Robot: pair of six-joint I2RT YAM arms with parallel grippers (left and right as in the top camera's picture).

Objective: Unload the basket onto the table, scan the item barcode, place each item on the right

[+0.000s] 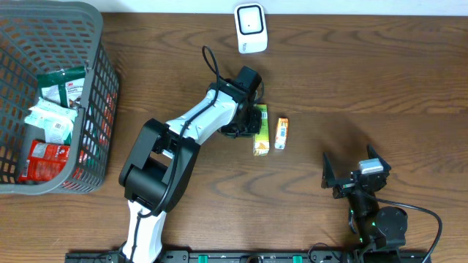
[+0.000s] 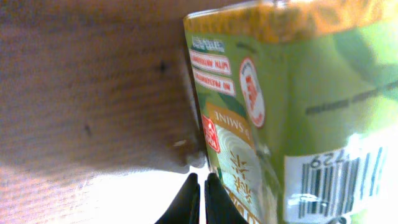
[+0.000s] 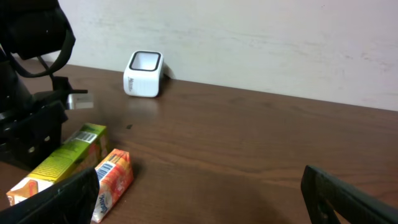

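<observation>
Starting on the left: a grey plastic mesh basket with a bunch of packets in it, nothing going on there.

Moving right, the left hand is down at the brown wooden desk with its fingers pinched fully together and nothing between them. They sit right at the edge of the green rectangular drink carton, touching or as good as; I can't tell which from the wrist view. So it's closed but not gripping the carton. The carton lies flat mid-desk, and its barcode shows in the left wrist view.

The white boxy barcode scanner is at the far edge of the desk, well apart from the carton. Just right of the green one lies a small orange carton, close beside it but not touching.

Over on the right and near, the right hand is parked with its jaws wide open, holding nothing.

My read on progress: basically nothing done yet. I'm guessing the green carton is the item, since that's where the left hand is. It isn't picked up, and no barcode is in front of the scanner. Left to do: get a real grip, lift, carry it to the far edge, and turn the barcode to the scanner.
</observation>
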